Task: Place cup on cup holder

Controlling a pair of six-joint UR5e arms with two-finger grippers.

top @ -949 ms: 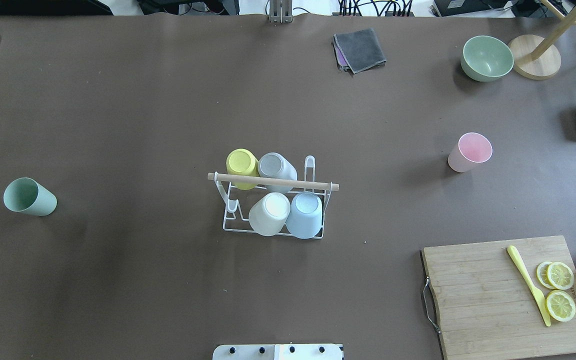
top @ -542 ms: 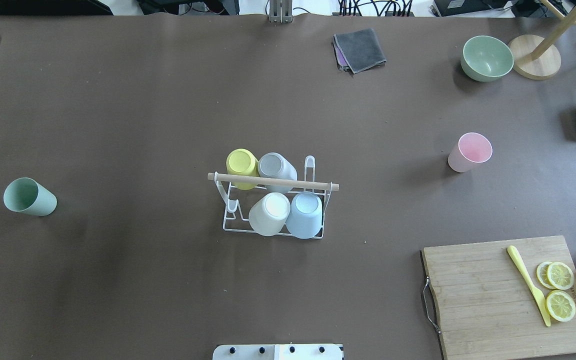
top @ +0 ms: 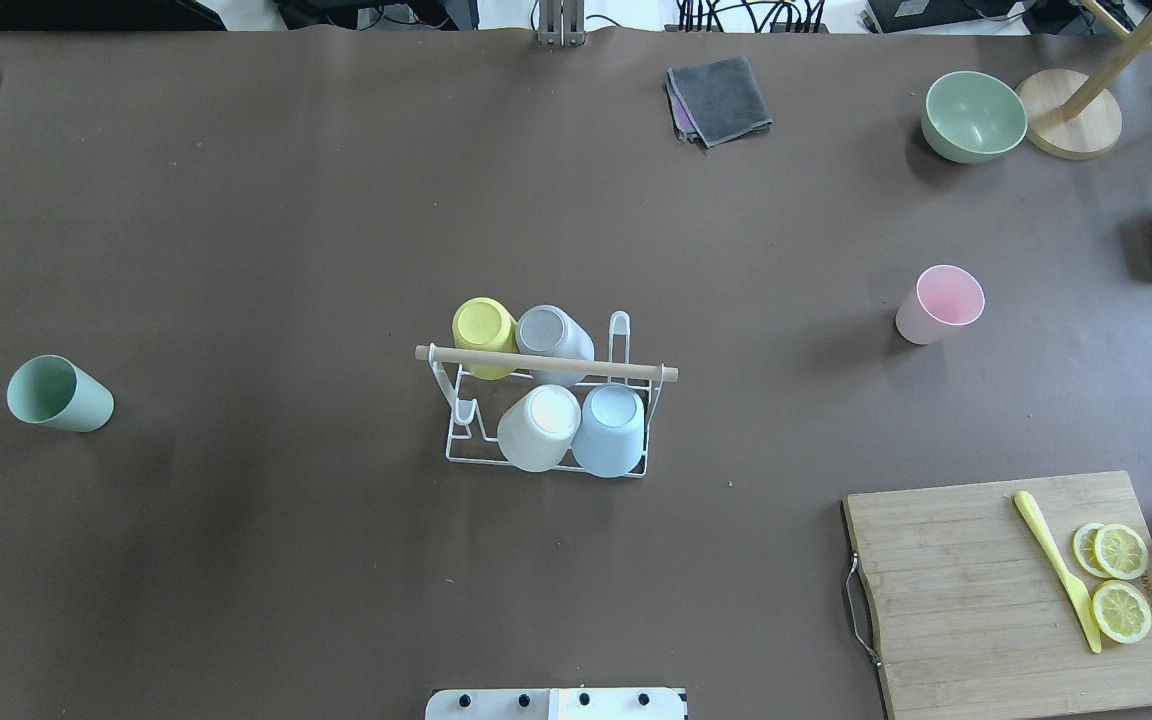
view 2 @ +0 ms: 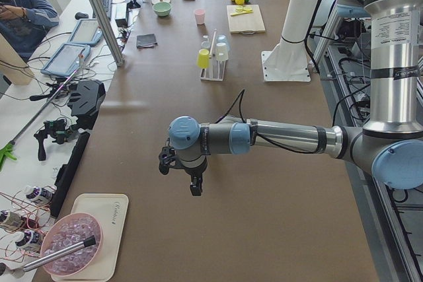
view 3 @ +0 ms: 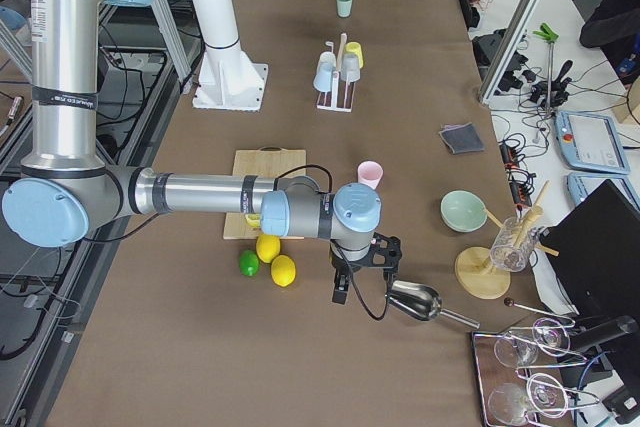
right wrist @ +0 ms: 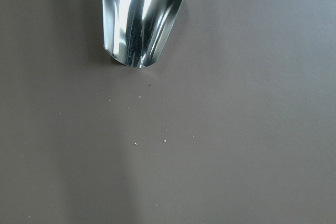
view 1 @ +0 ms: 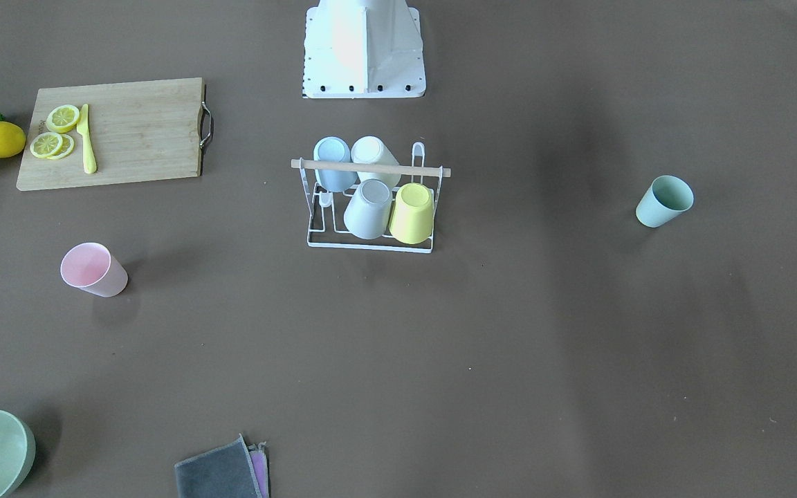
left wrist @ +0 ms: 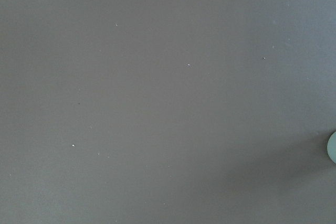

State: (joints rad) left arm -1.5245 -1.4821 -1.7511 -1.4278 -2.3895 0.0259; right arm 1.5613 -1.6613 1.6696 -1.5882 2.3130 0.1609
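A shiny metal scoop is lying on the brown bench, its bowl reaching down from the top of the view, a little left of the middle. The handle end is running out of sight past the top. Bright streaks are glinting along its curved sides, with darker bands between them, and its lower rim is slanting across and touching the surface. Pale specks (crumbs or dust, too small to tell) are sitting scattered on the bench below the scoop, apart from it. A faint darker band is shading the bench toward the view's left side
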